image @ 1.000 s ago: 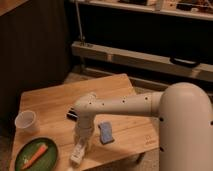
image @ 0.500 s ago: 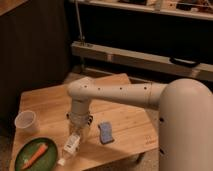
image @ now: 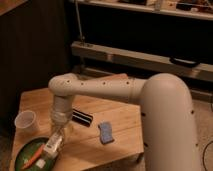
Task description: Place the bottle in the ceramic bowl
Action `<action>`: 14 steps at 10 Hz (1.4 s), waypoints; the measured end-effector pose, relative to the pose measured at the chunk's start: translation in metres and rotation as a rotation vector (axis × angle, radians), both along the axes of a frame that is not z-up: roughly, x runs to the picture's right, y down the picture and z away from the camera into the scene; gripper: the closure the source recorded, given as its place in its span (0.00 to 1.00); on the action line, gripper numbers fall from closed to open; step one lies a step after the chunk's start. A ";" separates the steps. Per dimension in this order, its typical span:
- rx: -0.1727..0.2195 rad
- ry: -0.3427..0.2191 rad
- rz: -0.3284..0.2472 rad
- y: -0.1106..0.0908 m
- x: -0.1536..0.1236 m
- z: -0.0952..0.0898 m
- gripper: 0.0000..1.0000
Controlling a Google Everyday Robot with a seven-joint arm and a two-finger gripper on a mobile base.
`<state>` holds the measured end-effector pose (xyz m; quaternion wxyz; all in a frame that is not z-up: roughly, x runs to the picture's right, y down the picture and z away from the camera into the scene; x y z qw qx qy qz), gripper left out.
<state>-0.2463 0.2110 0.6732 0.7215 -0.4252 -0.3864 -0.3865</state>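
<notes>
Hanging tilted over the right rim of the bowl (image: 20, 161), the bottle (image: 52, 146) sits at the lower left of the view, its white body slanting from upper right to lower left with grey markings along one side. Its upper end is caught in the gripper (image: 59, 134), whose fingers are closed on it; the lower end reaches in over the dish, and whether it touches the dish floor cannot be made out. The gripper points down from the wrist, just above the bowl's right edge.

The bowl is a dark green shallow dish at the front left corner of the table (image: 120, 140). An orange carrot-like piece (image: 33, 155) lies inside it, slanting just left of the bottle, and the small white bit beside it is the cap at the bottle's low end.

The arm (image: 95, 90) runs from the large white body at the right, across the table to a rounded elbow, then drops to the wrist.

A translucent cup (image: 25, 121) stands upright on the wood above the bowl, near the left edge. A black bar (image: 82, 117) lies flat just right of the wrist. A blue-grey block (image: 105, 132) lies further right, apart from the bar. Behind the table are dark shelves and a pale rail.
</notes>
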 end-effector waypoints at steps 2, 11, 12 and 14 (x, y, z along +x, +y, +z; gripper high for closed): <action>-0.006 0.000 -0.004 -0.002 -0.024 0.007 0.99; 0.043 -0.026 -0.062 0.035 -0.050 -0.010 0.21; 0.037 -0.039 -0.075 0.039 -0.056 -0.012 0.20; 0.001 -0.083 -0.093 0.043 -0.058 -0.007 0.20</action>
